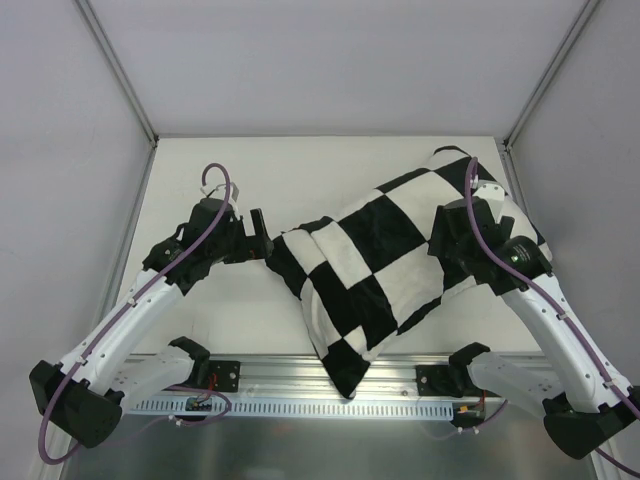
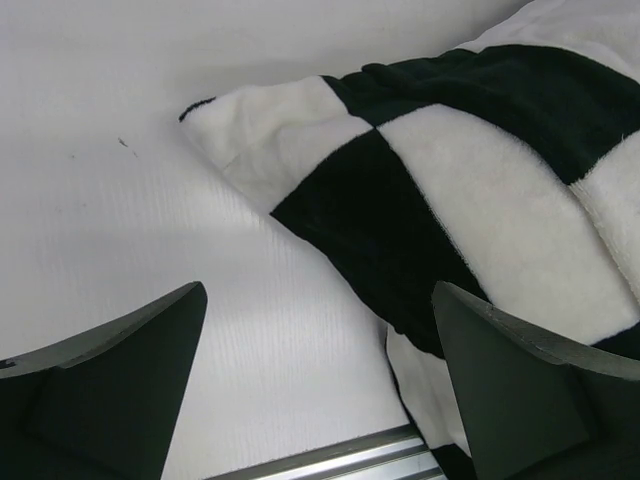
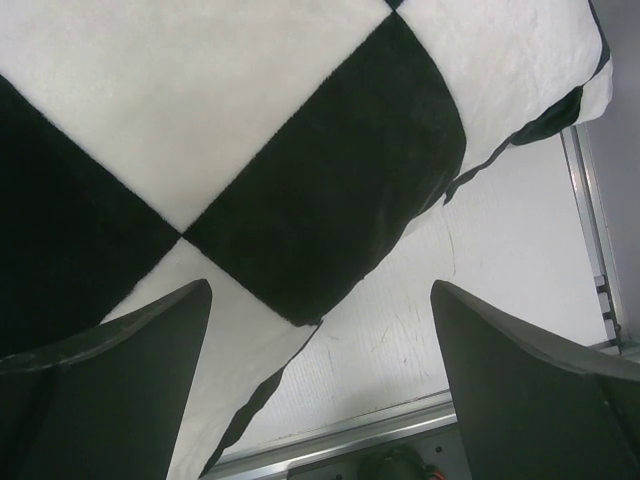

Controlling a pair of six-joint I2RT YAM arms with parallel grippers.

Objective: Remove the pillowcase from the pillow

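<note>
While I watch from the top camera, the pillowcase (image 1: 385, 265) lies plump and slantwise on the table (image 1: 220, 180), running from 1 o'clock down to 6 o'clock, where one corner hangs over the metal rail (image 1: 280, 375). The pillow is hidden inside it. My left gripper (image 2: 315, 330) sits at 9 o'clock of the cover, just beside its left corner, fingers spread wide with tabletop and the cover's edge between them. My right gripper (image 3: 318, 340) is over the cover's 3 o'clock side, fingers also apart, checkered fabric filling only part of the gap. I cannot tell whether it touches.
</note>
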